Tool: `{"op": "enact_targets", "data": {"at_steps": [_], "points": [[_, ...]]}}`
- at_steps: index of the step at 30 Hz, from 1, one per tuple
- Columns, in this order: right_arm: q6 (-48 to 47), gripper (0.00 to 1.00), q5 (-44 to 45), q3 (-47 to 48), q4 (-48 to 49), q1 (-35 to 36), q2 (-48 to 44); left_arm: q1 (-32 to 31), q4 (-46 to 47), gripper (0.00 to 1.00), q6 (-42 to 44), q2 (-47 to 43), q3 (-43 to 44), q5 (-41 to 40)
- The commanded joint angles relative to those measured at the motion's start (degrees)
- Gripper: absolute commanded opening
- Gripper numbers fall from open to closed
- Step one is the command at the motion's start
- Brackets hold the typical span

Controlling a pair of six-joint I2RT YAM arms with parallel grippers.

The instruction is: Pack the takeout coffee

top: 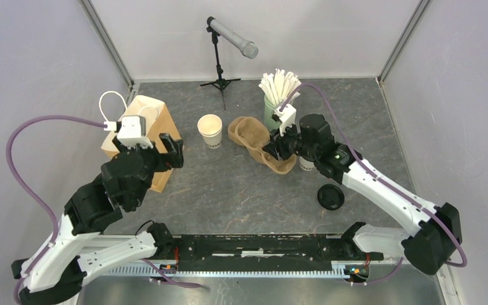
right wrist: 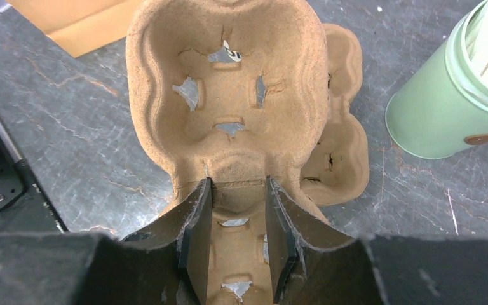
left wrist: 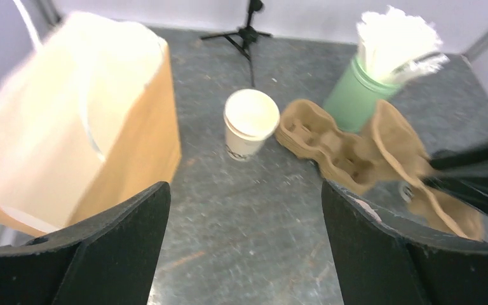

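Note:
The takeout coffee is mostly hidden; only a white sliver of a cup [top: 305,164] peeks out under my right wrist, its lid unseen. My right gripper [right wrist: 238,190] is shut on the narrow middle of a brown pulp cup carrier [right wrist: 229,76], lifted and tilted over a second carrier [right wrist: 340,152] lying on the table. In the top view this gripper [top: 272,154] sits at the carrier's [top: 283,165] middle. My left gripper [left wrist: 244,210] is wide open with nothing in it, hovering beside the open paper bag [top: 141,130], also seen as the bag [left wrist: 70,127] at left.
A lidless cream cup [top: 210,130] with dark print stands between the bag and the carriers. A green holder of white straws [top: 274,101] stands behind them. A loose black lid [top: 330,196] lies at the right front. A microphone on a stand [top: 229,38] is at the back.

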Motion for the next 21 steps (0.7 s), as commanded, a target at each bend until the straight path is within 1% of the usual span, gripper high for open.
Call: {"op": "enact_targets", "data": {"at_steps": [1,5,9,11,13,15,16,17,18,20,21], "points": [[0.7,0.35,-2.7,-0.9,-0.5,0.0,-5.3,0.0,-2.7,0.93,6.9,7.1,9.4,-10.4],[0.7,0.35,-4.5,-3.1,-1.5,0.0,-8.9,0.3,-6.1,0.89,6.0,11.1,15.3,-11.3],[0.6,0.35,-3.8,-5.5,-1.6,0.0,-12.3,1.3,-4.9,0.84,5.5,12.0,17.0,-13.5],[0.7,0.35,-3.9,-6.3,-1.0,0.0,-13.0,2.4,-5.0,0.83,5.3,12.4,18.3,-15.7],[0.7,0.35,-4.3,-6.3,-1.0,-0.1,-12.8,3.5,-4.8,0.79,4.6,12.8,19.7,-17.2],[0.4,0.35,-4.4,-6.3,-1.2,0.0,-12.4,4.1,-5.3,0.78,1.9,13.1,21.0,-18.1],[0.5,0.35,-4.5,-6.5,-1.0,0.0,-12.2,4.1,-5.6,0.79,0.6,13.3,21.1,-17.9],[0.7,0.35,-4.8,-6.8,-0.4,-0.1,-12.1,4.2,-5.3,0.82,0.3,13.4,20.6,-17.1],[0.9,0.35,-5.2,-7.2,0.1,0.0,-12.0,4.3,-3.7,0.89,0.5,13.3,19.3,-15.8],[1.1,0.35,-5.7,-7.7,1.1,0.0,-11.8,4.7,1.4,0.94,0.2,12.6,15.4,-11.6],[1.1,0.35,-5.6,-7.7,1.3,0.0,-11.8,5.1,4.4,0.96,-0.2,12.4,13.7,-9.1]]}}
